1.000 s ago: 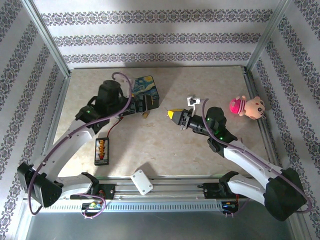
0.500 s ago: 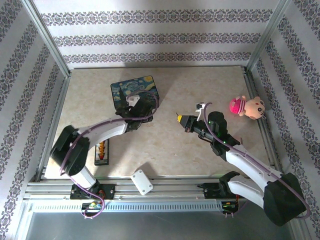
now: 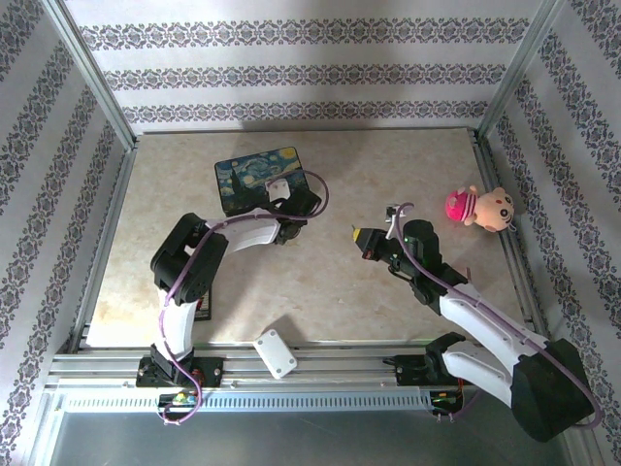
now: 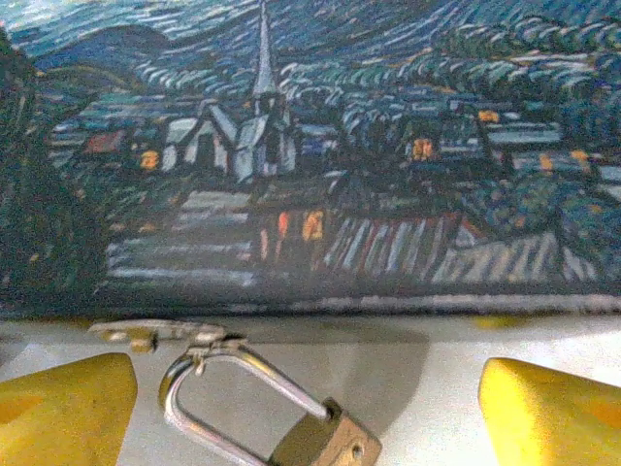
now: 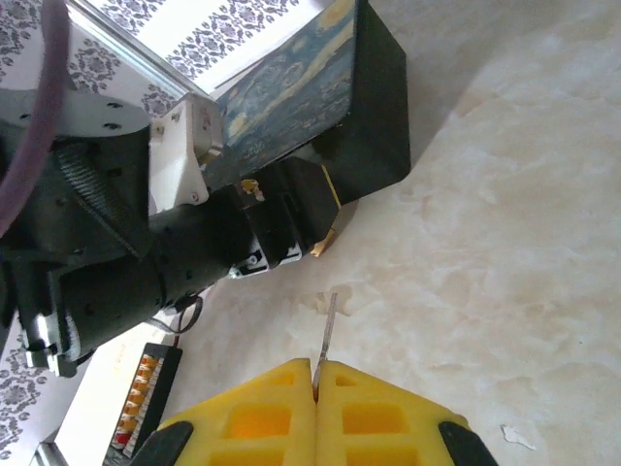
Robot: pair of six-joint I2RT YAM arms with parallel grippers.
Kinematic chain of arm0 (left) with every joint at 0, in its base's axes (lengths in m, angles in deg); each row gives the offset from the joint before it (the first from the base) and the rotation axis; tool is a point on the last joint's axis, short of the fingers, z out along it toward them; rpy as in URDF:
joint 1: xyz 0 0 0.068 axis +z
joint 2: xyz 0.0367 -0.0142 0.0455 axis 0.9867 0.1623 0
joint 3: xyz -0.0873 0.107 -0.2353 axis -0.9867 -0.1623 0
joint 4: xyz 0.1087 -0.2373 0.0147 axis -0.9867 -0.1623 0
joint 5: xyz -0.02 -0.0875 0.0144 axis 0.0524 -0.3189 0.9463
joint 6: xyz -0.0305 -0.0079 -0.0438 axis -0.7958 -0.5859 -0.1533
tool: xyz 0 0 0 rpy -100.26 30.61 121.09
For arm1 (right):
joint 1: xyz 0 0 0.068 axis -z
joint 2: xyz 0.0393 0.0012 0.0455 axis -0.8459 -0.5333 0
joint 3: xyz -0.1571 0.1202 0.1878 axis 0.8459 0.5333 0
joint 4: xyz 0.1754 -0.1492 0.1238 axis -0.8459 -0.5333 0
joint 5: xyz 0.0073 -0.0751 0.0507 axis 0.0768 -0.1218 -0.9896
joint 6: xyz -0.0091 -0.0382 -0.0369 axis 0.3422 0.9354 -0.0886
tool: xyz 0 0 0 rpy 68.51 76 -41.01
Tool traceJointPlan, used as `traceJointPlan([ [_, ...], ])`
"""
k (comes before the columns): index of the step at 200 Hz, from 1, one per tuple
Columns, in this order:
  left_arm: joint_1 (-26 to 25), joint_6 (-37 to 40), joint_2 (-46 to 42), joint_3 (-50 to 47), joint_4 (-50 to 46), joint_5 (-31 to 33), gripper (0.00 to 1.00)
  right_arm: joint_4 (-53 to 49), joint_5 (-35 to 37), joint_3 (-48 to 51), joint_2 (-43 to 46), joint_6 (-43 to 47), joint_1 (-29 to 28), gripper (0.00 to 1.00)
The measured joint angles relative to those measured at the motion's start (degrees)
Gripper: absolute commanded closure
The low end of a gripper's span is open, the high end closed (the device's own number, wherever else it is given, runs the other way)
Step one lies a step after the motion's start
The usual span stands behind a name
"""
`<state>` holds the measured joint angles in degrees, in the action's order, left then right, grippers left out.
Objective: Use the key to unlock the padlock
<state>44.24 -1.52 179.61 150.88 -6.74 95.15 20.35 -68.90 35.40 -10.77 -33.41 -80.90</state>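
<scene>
We count one each: starry-night painted box (image 3: 260, 177), brass silver-shackled padlock (image 4: 325, 445), slim grey key (image 5: 329, 330), pink plush doll (image 3: 480, 206), white plastic block (image 3: 275, 352).

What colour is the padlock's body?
The padlock body is brass-gold; left wrist view shows it best.

Left arm folded down low, right gripper backed away

Over the last second my left arm has gone from an elbow swung wide on the near left to a folded pose, with the elbow now in over the left of the table. The left gripper (image 3: 289, 206) has dropped far down to the near edge of the starry-night painted box (image 3: 254, 173), ending with the padlock (image 4: 325, 442) between its parted fingers. My right gripper (image 3: 361, 234), pinched on the key (image 5: 328, 328), has drawn back to the right, so the gap between the two sets of fingertips is wider than before.
</scene>
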Motion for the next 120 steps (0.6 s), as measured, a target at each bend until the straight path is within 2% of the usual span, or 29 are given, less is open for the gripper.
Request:
traceJointPlan([
  [54, 0.04, -0.04, 3.91, 3.19, -1.05, 1.90, 0.17, -0.83, 1.68, 1.01, 1.03, -0.02, 0.92, 1.00],
  [86, 0.15, -0.87, 4.79, 3.52, -2.38, 1.86, 0.31, -0.83, 1.88, 1.03, 1.01, -0.02, 0.92, 1.00],
  [120, 0.39, -1.57, 4.76, 1.60, -2.45, 1.42, 0.39, -0.81, 1.88, 1.03, 0.22, 0.00, 1.29, 1.00],
])
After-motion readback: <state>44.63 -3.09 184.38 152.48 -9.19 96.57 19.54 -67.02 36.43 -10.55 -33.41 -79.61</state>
